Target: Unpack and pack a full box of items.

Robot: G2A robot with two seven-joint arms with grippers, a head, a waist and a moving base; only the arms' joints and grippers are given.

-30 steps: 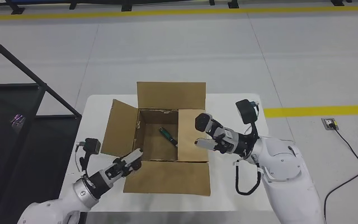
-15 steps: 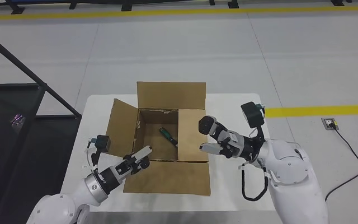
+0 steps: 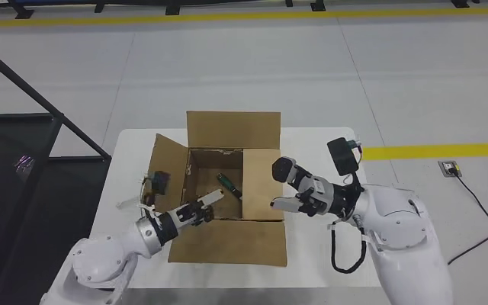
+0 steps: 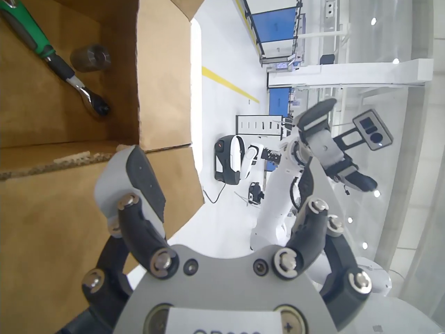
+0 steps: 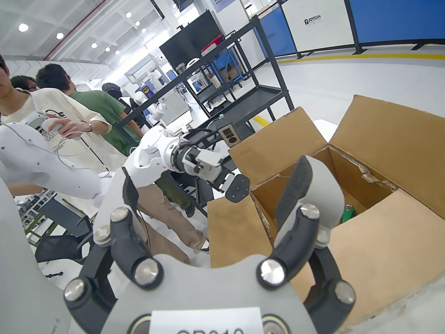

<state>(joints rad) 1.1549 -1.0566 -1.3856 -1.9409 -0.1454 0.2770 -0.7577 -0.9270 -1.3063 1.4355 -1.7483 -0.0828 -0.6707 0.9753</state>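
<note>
While both arms hang over the table, the stock on show reads as follows. Item one: a brown cardboard box at the centre of the top view, standing on a white table, top open, three flaps folded outward and the right one folded inward. Item two: a ratchet wrench with a green and black handle. It lies flat on the box floor, slanted, with its metal head toward the near right corner. Item three: a small steel socket, seen from the left wrist, upright on the box floor just beside the wrench's shank; whether the two touch I cannot tell. Item four: the left gripper, just below and left of centre in the top view, at the near left corner of the box. Its fingers are spread with nothing between them. Item five: the right gripper, right of centre, held above the right flap. Its fingers are wide apart and it carries nothing. Sundries: a black metal rack at the left edge of the top view and a yellow floor line at the right.
</note>
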